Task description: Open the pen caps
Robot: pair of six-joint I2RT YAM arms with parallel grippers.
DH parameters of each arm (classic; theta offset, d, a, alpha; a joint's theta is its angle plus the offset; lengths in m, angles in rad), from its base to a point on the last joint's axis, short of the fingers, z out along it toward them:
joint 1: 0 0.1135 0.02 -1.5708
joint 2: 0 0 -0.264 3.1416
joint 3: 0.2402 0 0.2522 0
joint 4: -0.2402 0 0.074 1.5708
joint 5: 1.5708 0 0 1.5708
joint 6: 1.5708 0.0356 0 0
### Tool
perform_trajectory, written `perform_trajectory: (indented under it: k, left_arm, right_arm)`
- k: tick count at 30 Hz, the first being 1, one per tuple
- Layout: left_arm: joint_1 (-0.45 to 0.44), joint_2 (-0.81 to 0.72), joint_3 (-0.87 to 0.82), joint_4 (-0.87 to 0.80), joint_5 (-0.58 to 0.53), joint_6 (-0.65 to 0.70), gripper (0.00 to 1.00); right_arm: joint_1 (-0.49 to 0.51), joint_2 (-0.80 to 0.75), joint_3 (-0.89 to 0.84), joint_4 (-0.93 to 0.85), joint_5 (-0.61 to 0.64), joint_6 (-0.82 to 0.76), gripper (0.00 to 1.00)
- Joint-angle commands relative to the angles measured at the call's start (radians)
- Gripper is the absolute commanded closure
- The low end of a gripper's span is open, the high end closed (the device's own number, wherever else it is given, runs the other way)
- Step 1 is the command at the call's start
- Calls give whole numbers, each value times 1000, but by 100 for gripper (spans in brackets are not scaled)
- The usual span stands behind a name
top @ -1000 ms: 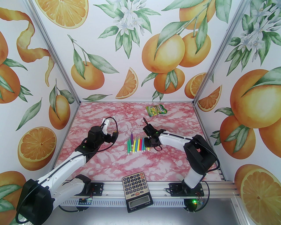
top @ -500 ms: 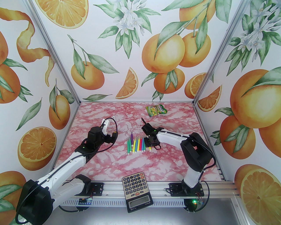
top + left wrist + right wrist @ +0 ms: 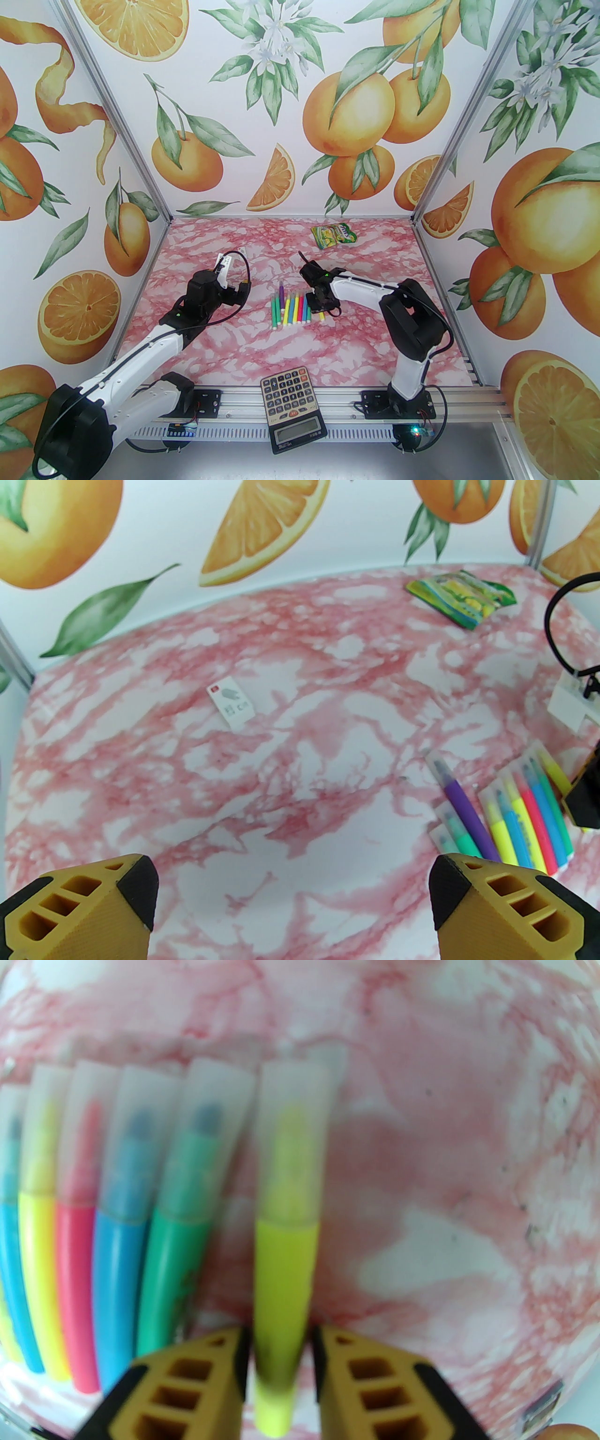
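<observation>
The yellow pen (image 3: 286,1260) between the right gripper (image 3: 280,1335) pads is blurred, so contact cannot be told. Its cap (image 3: 293,1114) is smeared. Pens (image 3: 117,1241) left of the gripper run off the edge.

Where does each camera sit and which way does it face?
Top external: high behind the robot, facing down the table; left arm, right arm show.
Left wrist: above table, facing back wall; left tool open.
Right wrist: low, facing the yellow-green pen straddled by the right tool.
Shared: top and left wrist see the snack packet.
</observation>
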Motion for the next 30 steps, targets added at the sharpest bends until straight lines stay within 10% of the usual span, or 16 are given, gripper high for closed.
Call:
perform_trajectory:
  k: [1, 30]
  left_arm:
    - [-4, -20, -17, 22, -15, 6, 0]
    - [-4, 83, 53, 49, 59, -63, 0]
  right_arm:
    - [7, 37, 24, -27, 9, -10, 71]
    - [-17, -92, -29, 72, -51, -103, 81]
